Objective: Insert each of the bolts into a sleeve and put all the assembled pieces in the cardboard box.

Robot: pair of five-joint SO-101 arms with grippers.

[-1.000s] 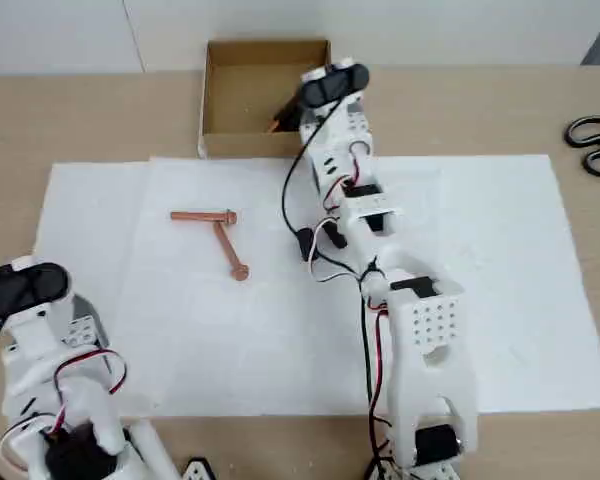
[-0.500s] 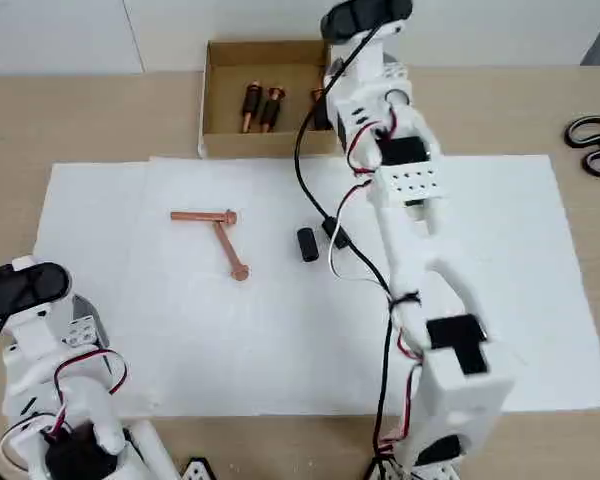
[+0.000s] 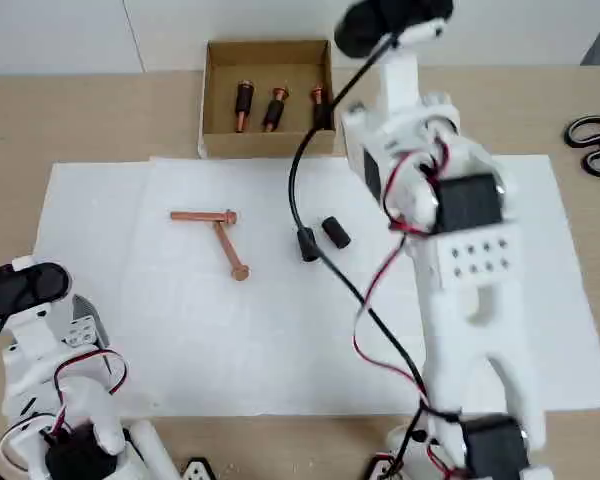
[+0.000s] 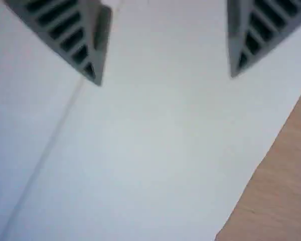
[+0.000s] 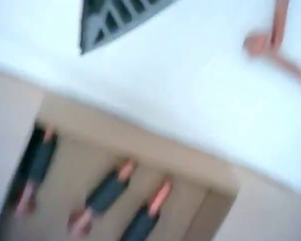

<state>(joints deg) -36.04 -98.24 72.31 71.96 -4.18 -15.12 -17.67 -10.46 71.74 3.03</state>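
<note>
Wooden counter [image 3: 100, 110], white paper [image 3: 180, 330]: three assembled pieces [image 3: 278, 108] sit in the cardboard box [image 3: 212, 100]. Two bolts [image 3: 204, 216] and two sleeves [image 3: 335, 232] lie loose, and the slack cable [image 3: 295, 180] could roll a sleeve away. Left end effector [image 4: 163, 75] gapes wide, empty, over paper. Right end effector [image 5: 121, 20] hangs near the box; its grip I cannot tell.

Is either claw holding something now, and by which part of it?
Nothing is held. The left claw is open over the paper; the right claw shows nothing in it.
</note>
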